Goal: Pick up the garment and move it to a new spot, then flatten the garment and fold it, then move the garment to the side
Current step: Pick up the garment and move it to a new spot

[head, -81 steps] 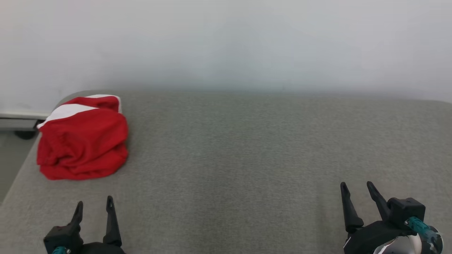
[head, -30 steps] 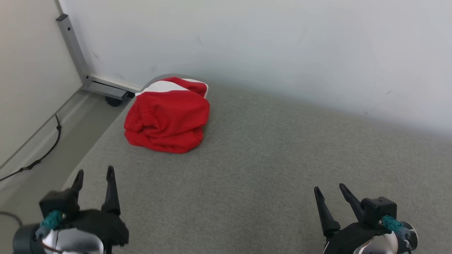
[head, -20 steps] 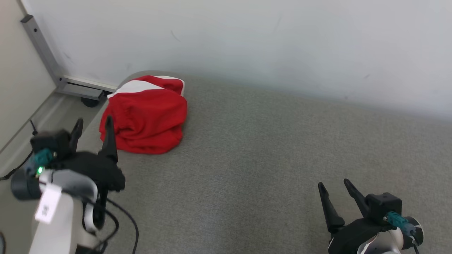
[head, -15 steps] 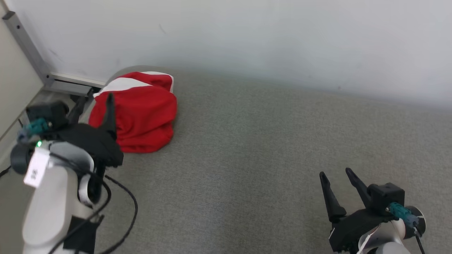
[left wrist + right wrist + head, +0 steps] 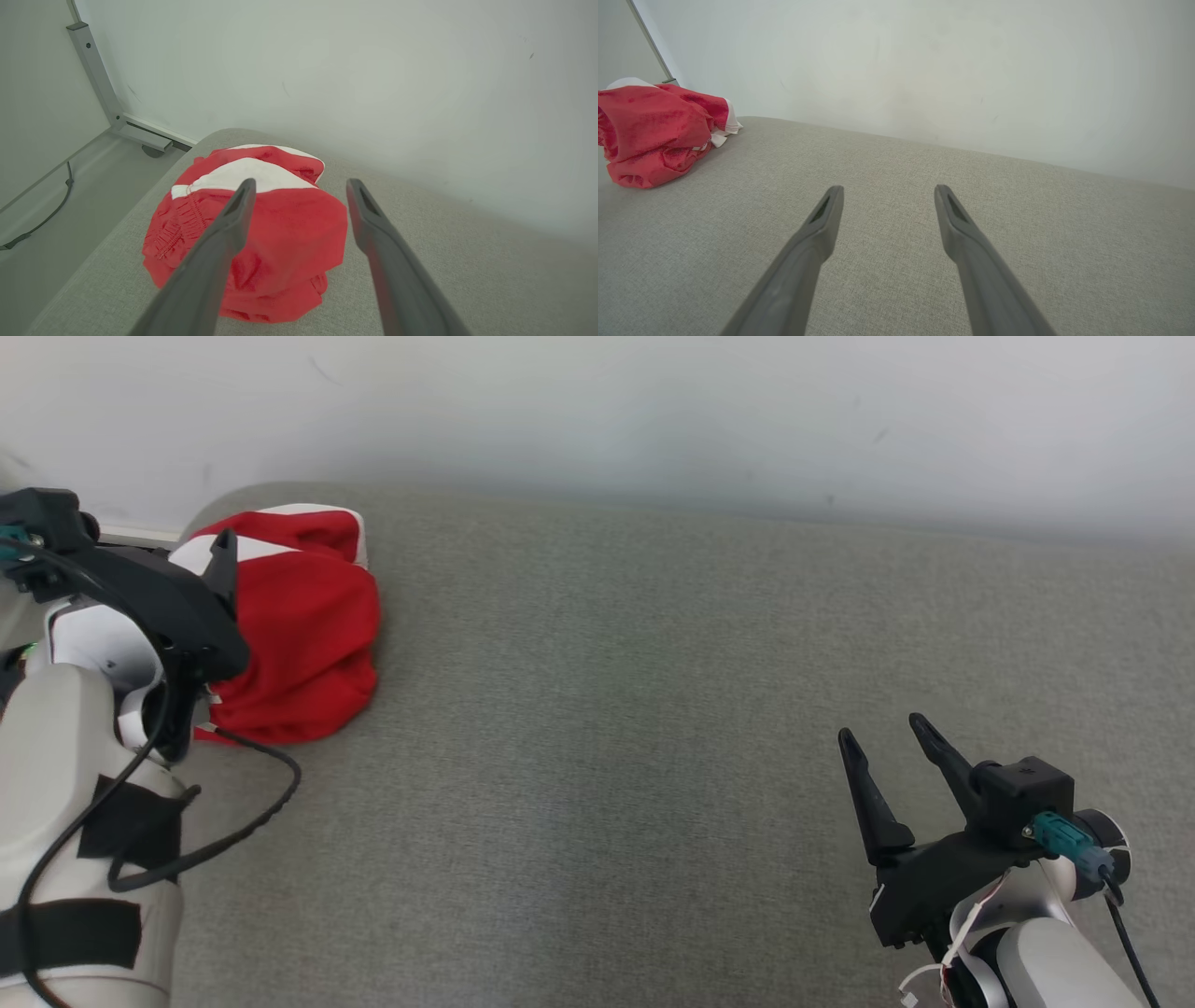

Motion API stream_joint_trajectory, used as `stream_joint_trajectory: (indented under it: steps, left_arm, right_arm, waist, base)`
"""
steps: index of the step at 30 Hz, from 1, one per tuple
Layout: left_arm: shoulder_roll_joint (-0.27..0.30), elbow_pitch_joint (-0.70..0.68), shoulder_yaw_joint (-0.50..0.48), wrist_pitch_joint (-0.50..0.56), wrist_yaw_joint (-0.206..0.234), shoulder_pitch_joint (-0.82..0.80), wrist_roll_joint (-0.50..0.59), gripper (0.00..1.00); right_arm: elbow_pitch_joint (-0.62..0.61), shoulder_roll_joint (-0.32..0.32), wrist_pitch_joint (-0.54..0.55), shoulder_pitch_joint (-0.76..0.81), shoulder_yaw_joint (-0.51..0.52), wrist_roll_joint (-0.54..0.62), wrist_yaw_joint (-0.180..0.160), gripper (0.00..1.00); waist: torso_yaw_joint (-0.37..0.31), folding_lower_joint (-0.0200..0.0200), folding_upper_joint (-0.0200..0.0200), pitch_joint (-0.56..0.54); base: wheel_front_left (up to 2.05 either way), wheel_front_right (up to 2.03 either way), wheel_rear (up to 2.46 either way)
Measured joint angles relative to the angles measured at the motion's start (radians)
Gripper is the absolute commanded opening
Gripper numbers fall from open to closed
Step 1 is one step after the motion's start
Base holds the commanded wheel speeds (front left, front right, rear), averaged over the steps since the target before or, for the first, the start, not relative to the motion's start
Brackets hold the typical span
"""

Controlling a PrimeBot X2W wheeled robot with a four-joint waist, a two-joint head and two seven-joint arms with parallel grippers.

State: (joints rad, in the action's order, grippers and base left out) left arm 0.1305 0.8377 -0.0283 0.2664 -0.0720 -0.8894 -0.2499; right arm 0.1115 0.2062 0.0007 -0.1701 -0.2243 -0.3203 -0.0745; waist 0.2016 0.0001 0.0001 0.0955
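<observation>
Garment [image 5: 299, 625] lay bunched, red w/ white panel, at far left corner of grey surface [image 5: 653, 709], left pincer [image 5: 301, 184] wide open near it & aimed at its top, so best bet was dropping onto thick upper fold, closing deep; right pincer [image 5: 881, 727] wide, empty, well apart.

crumpled red-and-white garment [image 5: 299, 625] at surface corner

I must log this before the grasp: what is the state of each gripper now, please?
Left gripper: open, holding nothing, aimed at the red garment.
Right gripper: open, holding nothing.
</observation>
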Motion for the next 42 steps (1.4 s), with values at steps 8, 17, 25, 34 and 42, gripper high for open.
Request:
stream_joint_trajectory:
  steps: [8, 17, 25, 34, 42]
  left_arm:
    - [0.064, 0.096, 0.013, 0.041, 0.002, -0.063, 0.041, 1.00]
    - [0.115, 0.180, 0.052, 0.077, 0.011, -0.104, 0.102, 1.00]
    - [0.135, 0.262, 0.119, 0.129, 0.026, -0.126, 0.174, 1.00]
    - [0.118, 0.314, 0.137, 0.135, 0.045, -0.167, 0.184, 0.00]
    - [0.115, 0.335, 0.147, 0.113, 0.035, -0.225, 0.188, 0.00]
  right_arm:
    - [-0.016, 0.015, 0.010, -0.004, 0.002, 0.006, 0.004, 1.00]
    - [-0.046, 0.032, 0.019, -0.021, 0.011, 0.006, 0.005, 1.00]
    - [-0.058, 0.037, 0.027, -0.045, 0.016, 0.006, 0.010, 1.00]
    - [-0.058, 0.046, 0.027, -0.052, 0.027, 0.006, 0.013, 1.00]
    - [-0.053, 0.045, 0.027, -0.065, 0.028, 0.006, 0.013, 1.00]
  waist:
    - [-0.061, 0.0000, 0.0001, 0.041]
    - [-0.117, 0.0000, 0.0001, 0.106]
    - [-0.151, 0.0000, 0.0001, 0.163]
    - [-0.168, 0.0000, 0.0001, 0.195]
    - [-0.155, -0.0001, 0.0001, 0.196]
  base:
    - [0.00, 0.00, 0.00]
    - [0.00, 0.00, 0.00]
    - [0.00, 0.00, 0.00]
    - [0.00, 0.00, 0.00]
    - [0.00, 0.00, 0.00]
